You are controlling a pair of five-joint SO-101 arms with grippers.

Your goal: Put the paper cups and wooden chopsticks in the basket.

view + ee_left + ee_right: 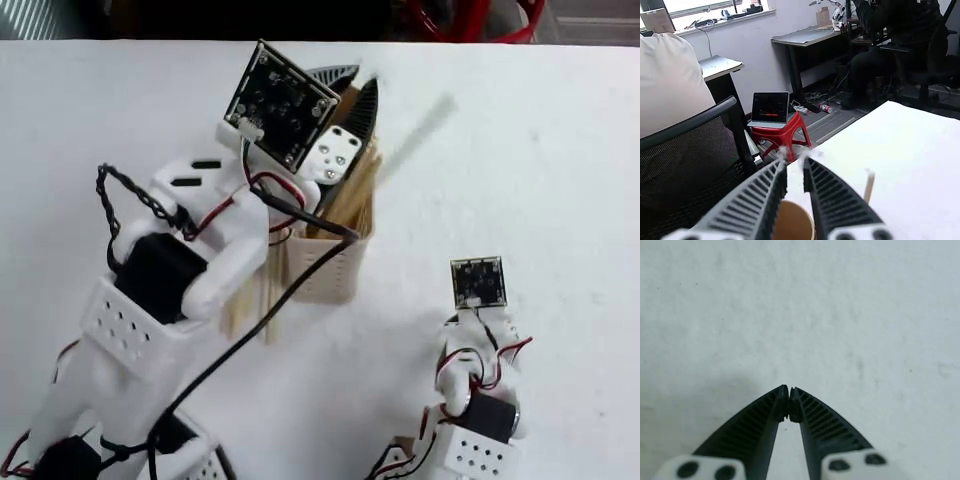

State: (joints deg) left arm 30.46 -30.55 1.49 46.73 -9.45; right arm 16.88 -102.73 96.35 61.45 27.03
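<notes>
- My left gripper [795,169] hangs over the basket [335,272]. Its fingers are parted by a narrow gap, and I see nothing gripped between them.
- Directly under those fingers is the brown mouth of a paper cup [792,222]. I judge it to be sitting in the basket, though the arm hides exactly where it rests.
- A bundle of wooden chopsticks [350,195] stands in the basket, leaning against its wall.
- One pale stick [420,128] juts up and outward past the basket's far corner. I cannot tell whether its lower end is inside.
- What look like more wooden sticks [250,300] lie on the table [560,180] just beside the basket, partly under my left arm.
- My right gripper [789,402] is clenched tip to tip on nothing, pointing down at bare table, well apart from the basket.
- By my reckoning the job is well along: a cup and most of the chopsticks are in, while the sticks beside the basket and perhaps the pale one are left to put in.
</notes>
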